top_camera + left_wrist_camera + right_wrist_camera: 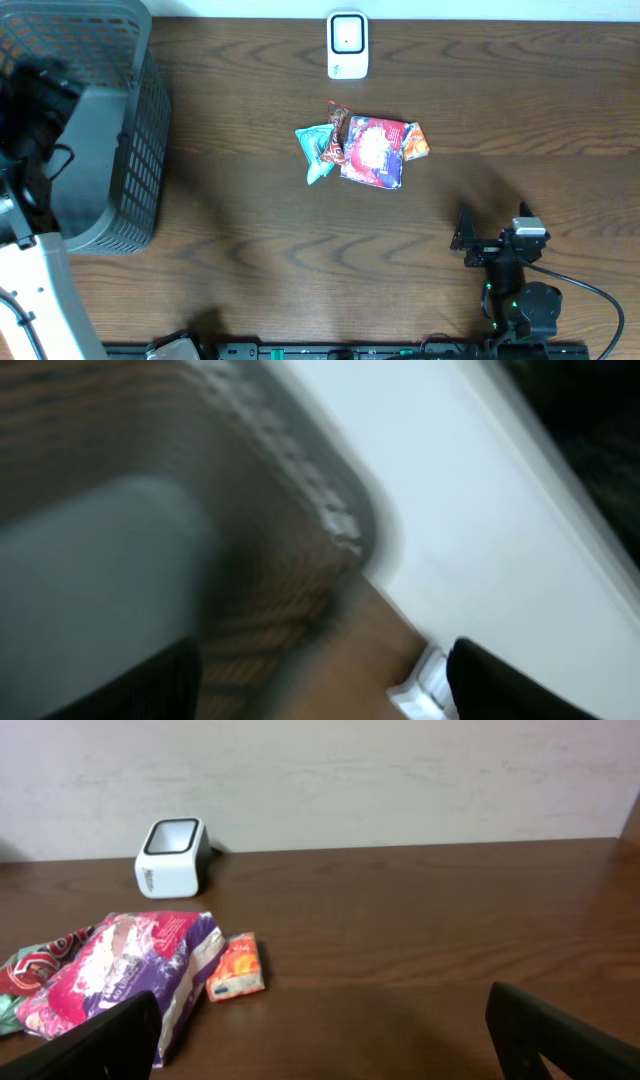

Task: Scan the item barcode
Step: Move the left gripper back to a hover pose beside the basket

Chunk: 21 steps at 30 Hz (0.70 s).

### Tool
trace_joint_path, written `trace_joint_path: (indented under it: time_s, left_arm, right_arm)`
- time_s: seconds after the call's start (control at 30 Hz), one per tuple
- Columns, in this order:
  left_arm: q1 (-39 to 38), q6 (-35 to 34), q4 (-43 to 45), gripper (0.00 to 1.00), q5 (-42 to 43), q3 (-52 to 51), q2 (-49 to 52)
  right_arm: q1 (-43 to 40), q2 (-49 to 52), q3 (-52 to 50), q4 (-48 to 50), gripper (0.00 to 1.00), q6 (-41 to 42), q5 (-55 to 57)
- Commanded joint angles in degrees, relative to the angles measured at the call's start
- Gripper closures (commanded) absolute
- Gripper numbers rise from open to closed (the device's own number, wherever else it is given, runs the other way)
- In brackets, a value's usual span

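Observation:
Several snack packets lie in a pile mid-table: a purple-pink bag (372,152) (120,970), a small orange packet (415,142) (237,968), a teal packet (318,150) and a red-brown one (337,130) (40,965). No barcode can be made out on any of them. The white scanner (347,45) (170,855) stands at the far edge. My right gripper (493,222) (325,1050) is low at the front right, open and empty, pointing toward the far wall, right of the pile. My left gripper (320,680) hovers over the basket, open, holding nothing; its view is blurred.
A grey mesh basket (140,120) (340,510) fills the far left corner, with the left arm (35,100) above it. A pale wall (400,770) runs behind the table's far edge.

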Motion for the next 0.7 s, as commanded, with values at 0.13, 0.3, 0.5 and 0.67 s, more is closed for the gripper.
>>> trace_joint_path:
  time_s: [0.13, 0.3, 0.5, 0.67]
  left_arm:
    - [-16.81, 20.74, 3.17, 0.21, 25.94, 0.28, 0.13]
    - [-28.39, 21.16, -5.05, 0.21, 8.22, 0.26, 1.81]
    - [-35.21, 21.16, -12.39, 0.20, -3.17, -0.81, 5.16]
    - [-35.30, 21.16, -14.86, 0.02, -3.17, -0.81, 7.82]
  right_arm:
    - [0.24, -0.31, -0.09, -0.24, 0.01, -0.66, 0.09]
    - [0.24, -0.31, -0.09, -0.24, 0.01, -0.66, 0.09]
    - [0.24, -0.31, -0.09, -0.24, 0.01, -0.66, 0.09]
    - [0.24, -0.31, -0.09, -0.24, 0.01, -0.66, 0.09]
